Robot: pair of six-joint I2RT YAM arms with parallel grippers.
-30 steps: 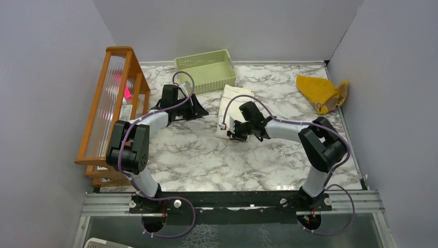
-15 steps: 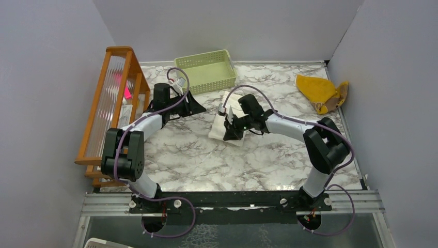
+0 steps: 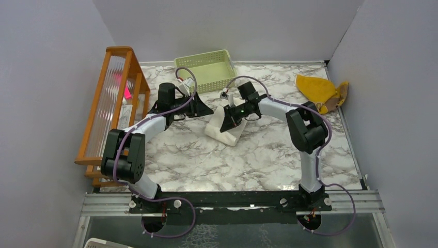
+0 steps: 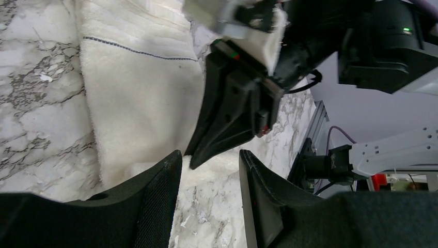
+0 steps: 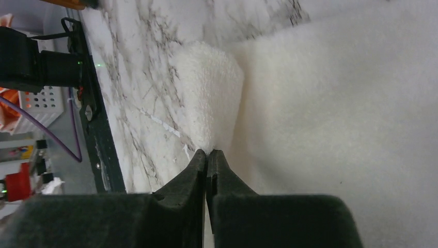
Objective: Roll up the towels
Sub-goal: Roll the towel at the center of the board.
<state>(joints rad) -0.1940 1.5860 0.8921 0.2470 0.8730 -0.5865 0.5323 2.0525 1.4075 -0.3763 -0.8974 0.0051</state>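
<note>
Right wrist: right pincer [image 5: 207, 153] clenched on cream towel [image 5: 335, 103] fold, roll barely begun. Left pincer [image 4: 209, 155] released alongside. Yellow towel [image 3: 317, 90] well apart, unrolled.

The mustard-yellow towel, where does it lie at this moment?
In the top view the mustard-yellow towel lies crumpled at the far right corner of the table, close to the right wall.

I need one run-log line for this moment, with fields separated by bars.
right claw: shut on cream towel | left claw: open, holding nothing | yellow towel: crumpled, untouched, at far right
</note>
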